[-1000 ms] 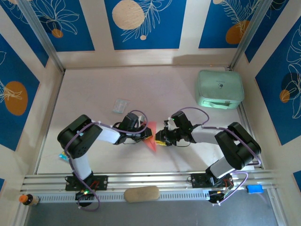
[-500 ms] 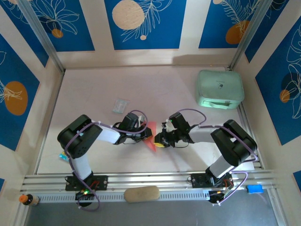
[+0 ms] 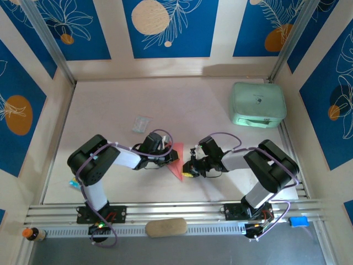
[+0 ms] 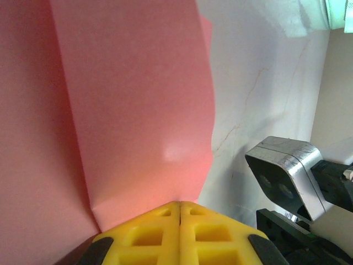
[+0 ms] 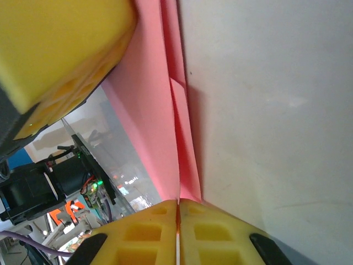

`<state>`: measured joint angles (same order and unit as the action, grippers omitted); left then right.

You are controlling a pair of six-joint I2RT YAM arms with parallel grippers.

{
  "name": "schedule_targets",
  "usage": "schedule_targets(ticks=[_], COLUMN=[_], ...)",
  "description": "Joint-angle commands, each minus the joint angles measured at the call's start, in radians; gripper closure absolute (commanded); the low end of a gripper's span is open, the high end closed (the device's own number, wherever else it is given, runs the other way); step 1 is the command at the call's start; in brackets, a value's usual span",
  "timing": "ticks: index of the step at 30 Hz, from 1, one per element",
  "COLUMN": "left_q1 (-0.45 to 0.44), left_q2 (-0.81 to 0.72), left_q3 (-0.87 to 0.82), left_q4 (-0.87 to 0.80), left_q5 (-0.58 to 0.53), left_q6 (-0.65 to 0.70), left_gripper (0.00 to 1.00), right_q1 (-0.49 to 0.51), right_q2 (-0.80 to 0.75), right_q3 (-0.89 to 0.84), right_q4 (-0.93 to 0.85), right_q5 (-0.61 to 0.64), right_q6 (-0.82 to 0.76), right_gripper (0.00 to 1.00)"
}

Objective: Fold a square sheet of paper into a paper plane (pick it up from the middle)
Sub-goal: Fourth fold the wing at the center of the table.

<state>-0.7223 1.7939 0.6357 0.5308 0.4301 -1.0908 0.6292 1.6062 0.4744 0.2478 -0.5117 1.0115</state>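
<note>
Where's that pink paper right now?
In the top view the paper is over the near middle of the table, pinched between the left gripper and the right gripper, both shut on it.

Left arm (image 3: 105, 161): folded sharply at the elbow, forearm laid low and aimed right toward the middle. At its end, left claw (image 3: 174, 158) clamped hard, yellow fingers (image 4: 146, 237) pressed flush along one seam, pinching an edge of the folded paper (image 4: 127, 110). Right arm (image 3: 273, 168): mirrored, elbow out to the side, forearm running left and low. Right claw (image 3: 188, 169) likewise closed tight, fingers (image 5: 140, 234) meeting with the paper caught between them. Both claw tips close together, facing one another.
</note>
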Motion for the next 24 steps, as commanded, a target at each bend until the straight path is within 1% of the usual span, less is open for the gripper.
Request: schedule_targets(ticks=[1, 8, 11, 14, 19, 20, 22, 24], left_q1=[-0.005, -0.005, -0.004, -0.004, -0.004, -0.005, -0.005, -0.005], left_q2=[0.033, 0.026, 0.024, 0.024, 0.021, 0.021, 0.019, 0.015], left_q3=[-0.038, -0.045, -0.044, -0.046, -0.056, -0.06, -0.063, -0.068], left_q4=[-0.088, -0.106, -0.106, -0.106, -0.106, -0.106, -0.098, -0.095], left_q5=[-0.011, -0.025, -0.027, -0.033, -0.048, -0.053, -0.059, -0.067], left_q6=[0.021, 0.024, 0.023, 0.023, 0.021, 0.019, 0.018, 0.02], left_gripper=[0.96, 0.97, 0.97, 0.97, 0.98, 0.99, 0.99, 0.99], right_q1=[0.026, 0.069, 0.089, 0.113, 0.145, 0.155, 0.168, 0.155], right_q2=[0.034, 0.002, 0.004, 0.019, 0.018, 0.017, -0.009, -0.064], right_q3=[-0.02, 0.042, 0.058, 0.076, 0.131, 0.147, 0.164, 0.164], right_q4=[-0.067, -0.293, -0.333, -0.34, -0.48, -0.504, -0.532, -0.519], right_q5=[-0.016, 0.07, 0.091, 0.083, 0.188, 0.197, 0.233, 0.238], right_q6=[-0.002, -0.094, -0.11, -0.117, -0.146, -0.157, -0.157, -0.156], right_gripper=[0.92, 0.9, 0.9, 0.91, 0.88, 0.86, 0.84, 0.82])
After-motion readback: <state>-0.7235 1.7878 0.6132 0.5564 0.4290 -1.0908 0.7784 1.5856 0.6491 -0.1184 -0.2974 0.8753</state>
